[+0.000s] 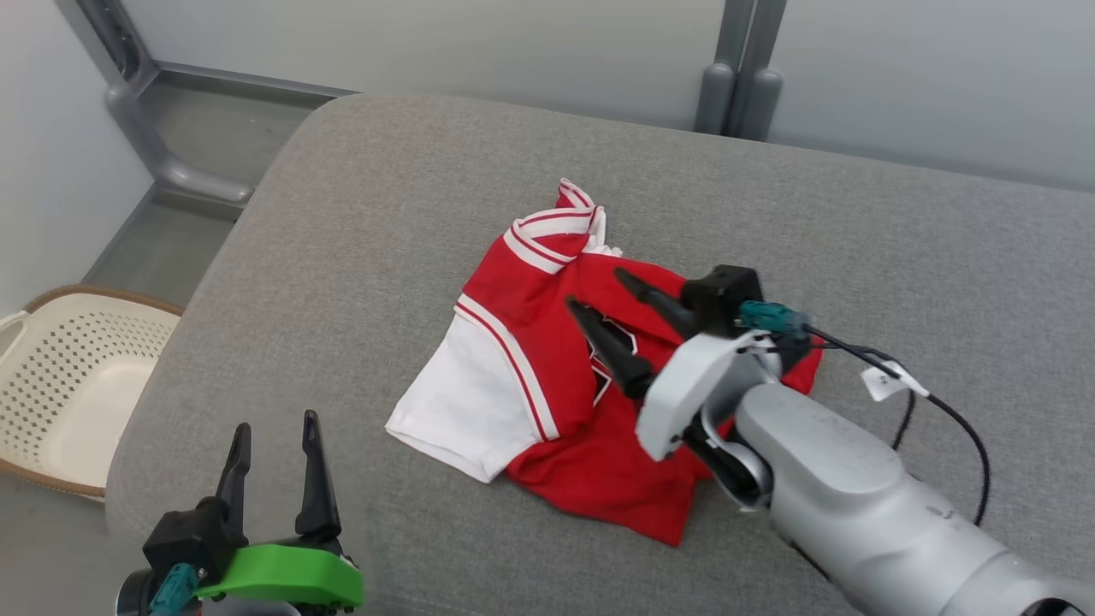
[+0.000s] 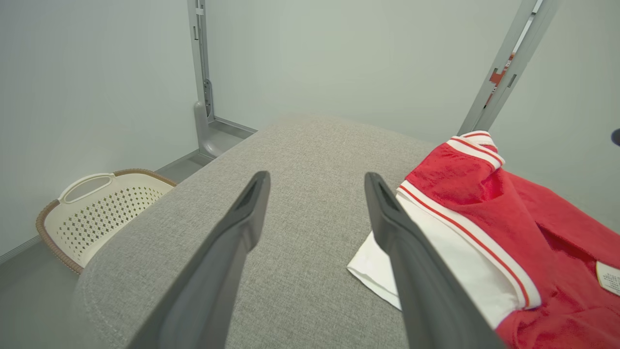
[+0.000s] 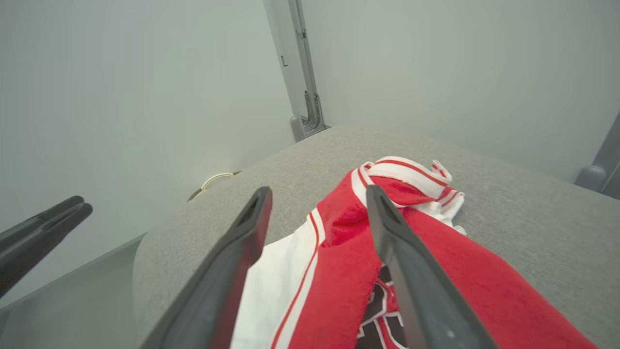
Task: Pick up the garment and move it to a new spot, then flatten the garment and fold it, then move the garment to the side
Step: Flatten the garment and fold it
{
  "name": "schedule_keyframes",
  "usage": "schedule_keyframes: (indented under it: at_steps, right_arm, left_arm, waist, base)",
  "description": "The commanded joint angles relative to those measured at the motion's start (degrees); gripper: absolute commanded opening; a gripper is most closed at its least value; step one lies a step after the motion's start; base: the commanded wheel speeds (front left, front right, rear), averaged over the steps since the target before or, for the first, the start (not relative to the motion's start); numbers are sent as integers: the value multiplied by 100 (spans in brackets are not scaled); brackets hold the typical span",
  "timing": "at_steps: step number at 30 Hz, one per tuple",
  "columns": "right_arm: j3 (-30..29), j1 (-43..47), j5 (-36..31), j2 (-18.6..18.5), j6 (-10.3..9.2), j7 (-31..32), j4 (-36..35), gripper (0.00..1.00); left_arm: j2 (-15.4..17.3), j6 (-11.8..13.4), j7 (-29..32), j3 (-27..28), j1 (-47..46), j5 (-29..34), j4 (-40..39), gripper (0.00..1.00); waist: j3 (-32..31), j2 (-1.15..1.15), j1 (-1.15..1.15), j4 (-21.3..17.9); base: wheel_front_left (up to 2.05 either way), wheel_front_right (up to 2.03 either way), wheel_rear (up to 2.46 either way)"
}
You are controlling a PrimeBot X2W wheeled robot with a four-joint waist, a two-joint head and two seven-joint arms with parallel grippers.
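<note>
LEFT TO RIGHT: At the lower left of the head view, a perforated cream basket (image 1: 77, 376) sits on the floor beside the grey cushion (image 1: 359, 214). Just right of it, at the bottom of the frame, our left end effector (image 1: 275, 423) hovers over the cushion's near edge. Its 2 dark fingers are spread, with nothing between them.

At the centre of the frame lies the garment (image 1: 522, 376), up and to the right of that end effector and well apart from it. It is red with a white sleeve and striped trim, and it sits in a loose, crumpled heap on the cushion, collar toward the top of the frame.

Right of centre, our right end effector (image 1: 596, 289) reaches in from the lower right and hangs close over the garment's red body. Its 2 fingers are spread wide and pinch nothing. In the right wrist view the cloth runs beneath them, and the tips do not touch it.

We judge the garment light, soft and limp, so it is likely to sag and bunch when lifted. The striped collar or the white sleeve's hem look like the best holds, since the doubled edges give the fingers something to bite.
</note>
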Motion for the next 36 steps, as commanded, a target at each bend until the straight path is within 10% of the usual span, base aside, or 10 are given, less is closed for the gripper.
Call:
schedule_keyframes:
  at_steps: [1, 18, 27, 28, 30, 36]
  right_arm:
    - [-217, 190, -185, -165, -2, -14, 130, 100]
    - [-2523, 728, -940, -508, -1, -17, 1832, 100]
    - [-2537, 698, -579, -279, -1, 330, 2158, 100]
    - [-2486, 702, -499, -277, -1, 381, 2110, 50]
    - [-2390, 661, -438, -334, -1, 356, 2030, 13]
    - [-2239, 454, -445, -582, -1, 77, 1710, 0]
  left_arm:
    - [9, -4, 5, -10, 53, 5, -11, 100]
    - [10, -10, 5, -149, -185, -36, 35, 100]
    - [9, -2, 4, -116, -177, -29, 62, 100]
    - [9, 3, 4, -109, -181, -28, 62, 100]
    - [9, 5, 4, -99, -195, -21, 67, 100]
    - [9, 18, 4, -76, -168, -19, 47, 100]
  waist:
    - [16, 0, 0, -194]
    - [350, 0, 0, -12]
    - [411, 0, 0, 136]
    - [414, 0, 0, 132]
    - [417, 0, 0, 115]
    - [386, 0, 0, -29]
  base:
    - [0, 0, 0]
    - [0, 0, 0]
    - [0, 0, 0]
    - [0, 0, 0]
    - [0, 0, 0]
    - [0, 0, 0]
